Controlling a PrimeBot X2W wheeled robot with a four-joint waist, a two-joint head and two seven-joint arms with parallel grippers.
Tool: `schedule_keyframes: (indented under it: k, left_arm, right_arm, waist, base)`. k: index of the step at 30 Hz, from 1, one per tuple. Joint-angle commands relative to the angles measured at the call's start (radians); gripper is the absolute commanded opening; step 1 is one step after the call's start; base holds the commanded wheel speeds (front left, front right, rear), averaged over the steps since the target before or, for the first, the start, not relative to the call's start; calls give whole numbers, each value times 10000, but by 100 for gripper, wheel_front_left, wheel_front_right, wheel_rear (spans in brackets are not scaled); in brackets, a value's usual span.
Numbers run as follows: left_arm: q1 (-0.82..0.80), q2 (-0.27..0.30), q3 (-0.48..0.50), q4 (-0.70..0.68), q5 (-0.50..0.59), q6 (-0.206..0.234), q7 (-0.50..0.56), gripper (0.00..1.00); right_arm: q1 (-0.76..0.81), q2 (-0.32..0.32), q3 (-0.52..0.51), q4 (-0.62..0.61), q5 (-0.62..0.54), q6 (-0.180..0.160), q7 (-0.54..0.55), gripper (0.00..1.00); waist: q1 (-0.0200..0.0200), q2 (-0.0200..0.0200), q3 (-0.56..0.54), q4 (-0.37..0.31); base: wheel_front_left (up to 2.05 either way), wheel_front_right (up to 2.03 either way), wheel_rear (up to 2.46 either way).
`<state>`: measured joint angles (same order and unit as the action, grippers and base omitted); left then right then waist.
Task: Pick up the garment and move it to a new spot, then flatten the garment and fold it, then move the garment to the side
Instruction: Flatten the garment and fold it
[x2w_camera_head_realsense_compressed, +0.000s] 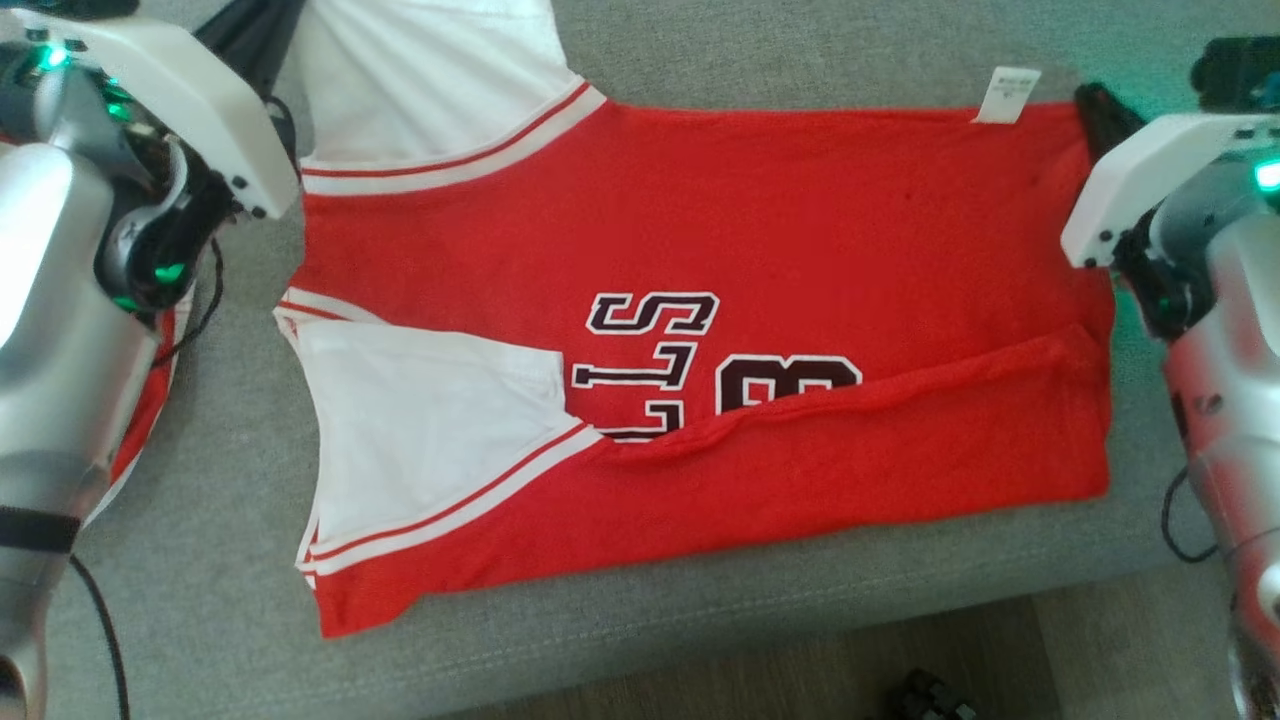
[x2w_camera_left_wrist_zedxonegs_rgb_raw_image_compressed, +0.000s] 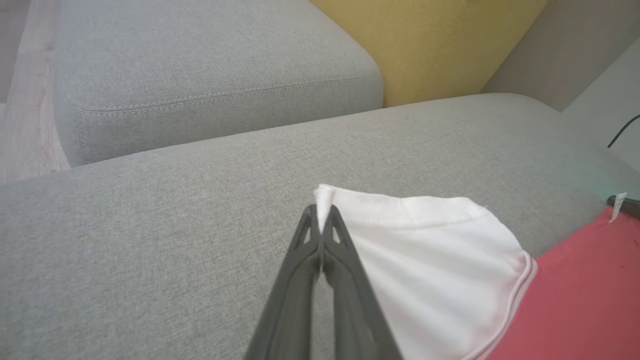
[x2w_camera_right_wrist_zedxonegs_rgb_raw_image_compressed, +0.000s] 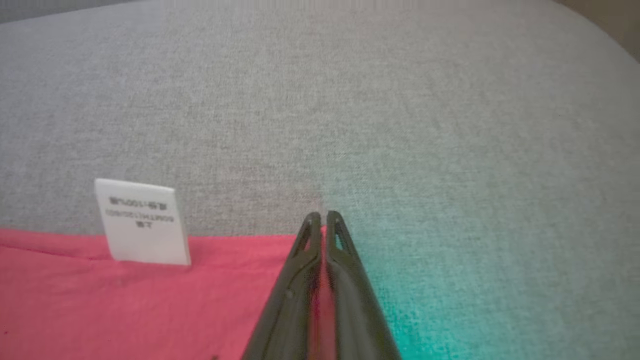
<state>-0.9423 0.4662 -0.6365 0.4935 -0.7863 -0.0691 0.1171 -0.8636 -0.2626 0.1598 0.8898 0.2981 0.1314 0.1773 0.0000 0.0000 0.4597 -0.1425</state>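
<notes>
The garment (x2w_camera_head_realsense_compressed: 760, 220), a red jersey with white sleeves and red-and-white trim, lies spread across a grey sofa cushion (x2w_camera_head_realsense_compressed: 800, 50). Its neck end is toward the robot's left and its hem toward the right. The near long edge is folded up over the front, and this red flap (x2w_camera_head_realsense_compressed: 900, 440) covers the lower part of the dark lettering (x2w_camera_head_realsense_compressed: 650, 350). The near sleeve (x2w_camera_head_realsense_compressed: 430, 430) lies folded in on top of the jersey's body. The far sleeve (x2w_camera_head_realsense_compressed: 420, 80) reaches away toward the top of the head view. A white label (x2w_camera_head_realsense_compressed: 1008, 95) sticks out from the far edge near the hem corner.

The left gripper (x2w_camera_left_wrist_zedxonegs_rgb_raw_image_compressed: 323, 210) has its fingers pressed together on the tip of the far sleeve (x2w_camera_left_wrist_zedxonegs_rgb_raw_image_compressed: 430, 250), and a small peak of white cloth pokes out beyond the fingertips. The right gripper (x2w_camera_right_wrist_zedxonegs_rgb_raw_image_compressed: 322, 217) is at the far hem corner, just beside the label (x2w_camera_right_wrist_zedxonegs_rgb_raw_image_compressed: 142, 222). Its fingers are closed, with red cloth (x2w_camera_right_wrist_zedxonegs_rgb_raw_image_compressed: 150, 300) showing in the slit between them.

Beyond the sleeve, the left wrist view shows a second grey cushion (x2w_camera_left_wrist_zedxonegs_rgb_raw_image_compressed: 200, 65) and a yellow cushion (x2w_camera_left_wrist_zedxonegs_rgb_raw_image_compressed: 440, 40).
</notes>
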Motion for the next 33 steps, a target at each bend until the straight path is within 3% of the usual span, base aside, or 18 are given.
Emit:
schedule_keyframes:
  k: [1,12,19,26,33]
  left_arm:
    - [-537,473,527,-167,-43,116,-195,0]
    - [-1434,-148,598,935,357,355,-1374,0]
    - [-1493,-273,86,1460,691,-22,-1546,0]
    - [-737,104,-410,1346,739,-342,-1493,0]
    - [703,771,-754,55,492,-410,-1110,0]
  right_arm:
    - [-413,-149,33,-216,-77,-7,-295,0]
    - [-1457,31,-801,619,-1009,-7,-2205,0]
    - [-1466,359,-815,1204,-1428,-7,-2768,0]
    - [-991,366,-581,1522,-1224,-7,-3264,0]
    - [128,-72,108,1350,-419,-7,-3103,0]
  waist:
    - [0,0,22,13]
    - [0,0,119,143]
    - [0,0,-66,202]
    - [0,0,-633,254]
    - [0,0,-1401,482]
  base:
    - [0,0,0]
    - [0,0,0]
    - [0,0,0]
    - [0,0,0]
    - [0,0,0]
